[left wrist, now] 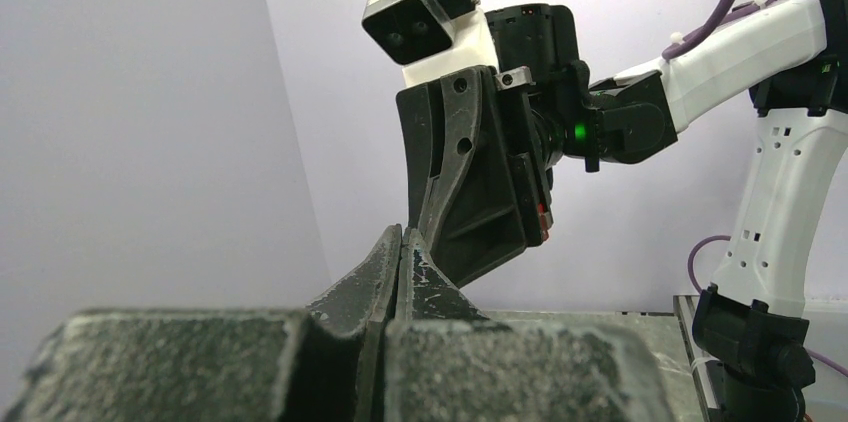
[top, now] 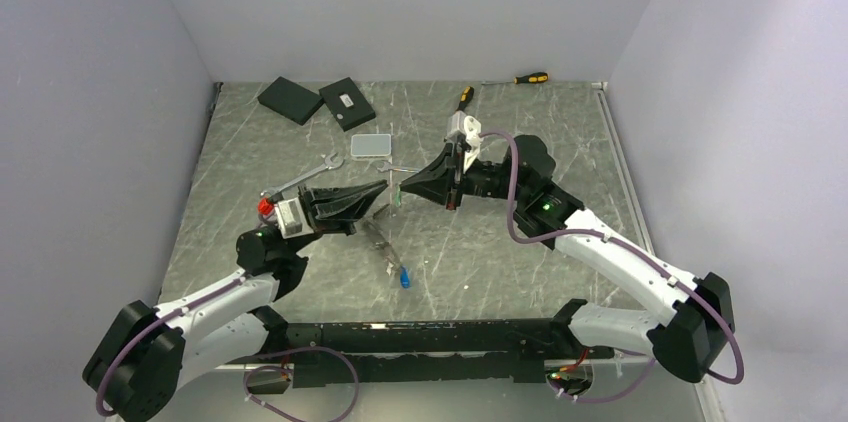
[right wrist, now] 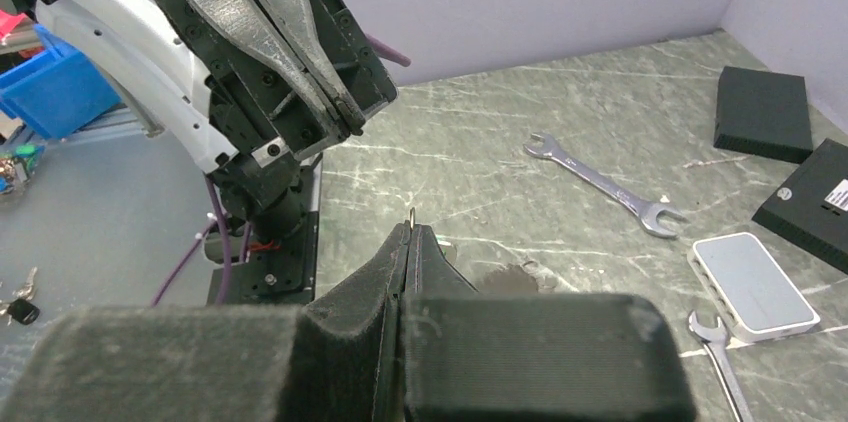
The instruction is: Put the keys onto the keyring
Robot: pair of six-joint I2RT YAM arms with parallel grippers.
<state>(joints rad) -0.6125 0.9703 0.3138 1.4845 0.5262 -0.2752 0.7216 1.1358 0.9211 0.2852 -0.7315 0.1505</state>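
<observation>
Two screwdrivers [top: 531, 78] [top: 465, 97] and two black boxes [top: 290, 99] [top: 347, 103] lie far. There are two wrenches [right wrist: 605, 184] [right wrist: 715, 342], one white box [top: 370, 146], one blue-tagged key [top: 403, 278].

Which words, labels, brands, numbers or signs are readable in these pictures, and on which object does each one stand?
No text can be read in any view.
White label on the black box: print too small and blurred to read, in both the top and the right wrist view.

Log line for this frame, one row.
left claw: shut, raised | right claw: shut on wire | blue key: on table
</observation>
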